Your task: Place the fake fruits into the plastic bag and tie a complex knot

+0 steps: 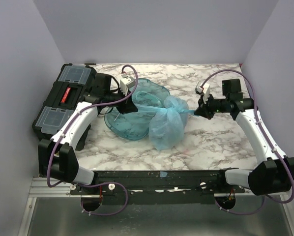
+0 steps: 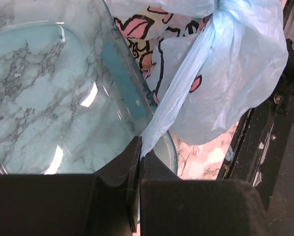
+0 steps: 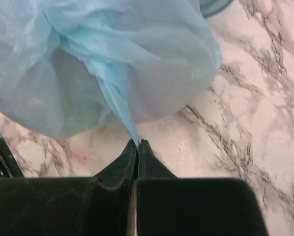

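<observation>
At the middle of the white marble-patterned table [image 1: 220, 142], the thin light-blue translucent plastic bag [image 1: 165, 129] lies bulging, its left side resting against the clear teal oval tray [image 1: 123, 129]. Our left gripper [image 1: 132, 106] has its jaws pressed together on one stretched tail [image 2: 179, 98] of the bag, above the tray. Our right gripper [image 1: 199, 112] is likewise pinched tight on the opposite tail [image 3: 118, 103]. Between them the neck is drawn into a twisted knot [image 1: 174, 104]. We see no fake fruits loose on the table or in the tray, so we judge them bagged, though the film hides them. We reckon loading is done and a knot is being pulled tight. Whether more wraps are needed for a complex knot, we cannot tell.
</observation>
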`<state>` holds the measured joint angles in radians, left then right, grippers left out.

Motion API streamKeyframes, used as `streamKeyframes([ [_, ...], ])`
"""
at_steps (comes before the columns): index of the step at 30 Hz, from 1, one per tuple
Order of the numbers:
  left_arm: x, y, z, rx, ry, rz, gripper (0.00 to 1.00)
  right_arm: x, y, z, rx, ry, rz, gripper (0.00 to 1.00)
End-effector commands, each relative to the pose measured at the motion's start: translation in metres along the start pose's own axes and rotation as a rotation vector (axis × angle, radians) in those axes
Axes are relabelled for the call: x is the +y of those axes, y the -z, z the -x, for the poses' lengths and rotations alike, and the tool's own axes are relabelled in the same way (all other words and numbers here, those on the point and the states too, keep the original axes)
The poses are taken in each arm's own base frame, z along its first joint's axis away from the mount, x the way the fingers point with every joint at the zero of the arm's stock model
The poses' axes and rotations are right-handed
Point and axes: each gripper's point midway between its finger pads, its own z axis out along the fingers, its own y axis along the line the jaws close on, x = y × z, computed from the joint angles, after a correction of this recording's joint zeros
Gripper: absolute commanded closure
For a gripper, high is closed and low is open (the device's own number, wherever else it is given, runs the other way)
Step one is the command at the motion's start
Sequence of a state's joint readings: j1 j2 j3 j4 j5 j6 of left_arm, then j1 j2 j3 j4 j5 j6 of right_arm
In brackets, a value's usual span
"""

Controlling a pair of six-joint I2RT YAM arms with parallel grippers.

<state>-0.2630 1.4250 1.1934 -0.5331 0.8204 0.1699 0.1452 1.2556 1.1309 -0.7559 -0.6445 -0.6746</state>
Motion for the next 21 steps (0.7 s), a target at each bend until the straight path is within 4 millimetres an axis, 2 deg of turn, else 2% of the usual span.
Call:
streamKeyframes([
  [1,0.054,0.032,-0.042,0.116,0.043,0.234,1.00,-0.038,0.035,-0.091,0.281,-0.010,-0.091,0.99],
  [3,0.060,0.029,-0.057,0.139,0.050,0.251,1.00,-0.039,0.029,-0.111,0.310,-0.022,-0.084,0.99],
  [6,0.063,0.022,-0.072,0.166,0.068,0.238,1.00,-0.035,0.019,-0.126,0.309,-0.021,-0.073,0.99],
  [8,0.054,0.017,-0.070,0.151,0.065,0.190,1.00,-0.027,0.014,-0.119,0.263,-0.035,-0.036,0.99],
  [10,0.039,0.009,-0.061,0.133,0.020,0.134,1.00,-0.014,0.012,-0.102,0.211,-0.066,0.034,0.99],
  [11,0.032,0.005,-0.057,0.126,-0.006,0.111,1.00,-0.008,0.010,-0.093,0.196,-0.080,0.064,0.91],
  [12,0.025,0.001,-0.052,0.122,-0.031,0.091,1.00,-0.004,0.011,-0.081,0.172,-0.092,0.091,0.71],
  [14,0.014,-0.006,-0.046,0.119,-0.062,0.059,1.00,0.003,0.011,-0.058,0.114,-0.111,0.123,0.38],
  [15,0.009,-0.009,-0.044,0.122,-0.068,0.042,1.00,0.005,0.010,-0.047,0.091,-0.116,0.119,0.31],
  [18,0.002,-0.016,-0.039,0.121,-0.066,0.016,1.00,0.014,-0.005,-0.023,0.058,-0.112,0.106,0.28],
  [20,0.000,-0.020,-0.036,0.118,-0.065,0.006,1.00,0.024,-0.013,-0.020,0.058,-0.113,0.134,0.27],
  [21,-0.002,-0.021,-0.034,0.115,-0.068,0.002,1.00,0.027,-0.017,-0.021,0.065,-0.106,0.144,0.22],
])
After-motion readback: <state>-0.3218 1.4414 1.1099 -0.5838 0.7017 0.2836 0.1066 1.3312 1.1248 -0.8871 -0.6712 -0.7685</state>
